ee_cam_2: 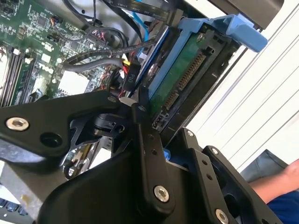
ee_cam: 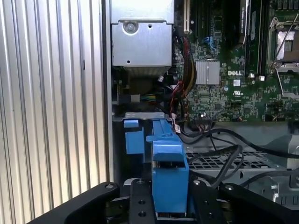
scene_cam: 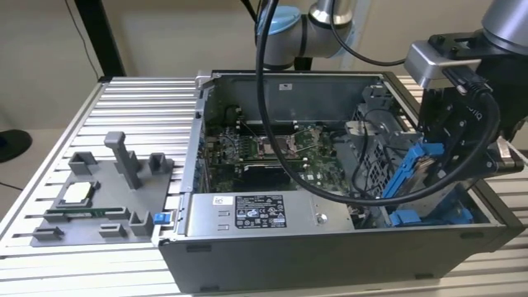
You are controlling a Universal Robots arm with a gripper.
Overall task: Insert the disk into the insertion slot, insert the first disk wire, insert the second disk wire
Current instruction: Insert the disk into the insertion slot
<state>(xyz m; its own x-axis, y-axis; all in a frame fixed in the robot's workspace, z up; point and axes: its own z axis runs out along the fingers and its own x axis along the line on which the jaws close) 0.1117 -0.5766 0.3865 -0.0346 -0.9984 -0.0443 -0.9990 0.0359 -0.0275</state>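
Observation:
The disk (scene_cam: 418,168) sits in its bright blue carrier and hangs tilted, nearly on edge, over the case's front corner on the exterior view's right. My gripper (scene_cam: 449,158) is shut on it. In the second wrist view the disk's green circuit side and connector (ee_cam_2: 184,81) face me between the black fingers (ee_cam_2: 145,135). In the first wrist view the blue carrier (ee_cam: 167,163) is clamped between my fingers (ee_cam: 138,198). The insertion slot (scene_cam: 429,216), with blue clips (ee_cam: 133,136), lies just below the disk's lower end. Black cables (ee_cam: 219,154) run beside it; I cannot tell which are the disk wires.
The open computer case holds a green motherboard (scene_cam: 264,145), a grey labelled power-supply box (scene_cam: 259,213) at the front and a perforated cage (scene_cam: 371,148) beside the bay. A grey fixture with parts (scene_cam: 99,198) stands on the slatted table (scene_cam: 132,105). A person's arm (ee_cam_2: 280,184) is nearby.

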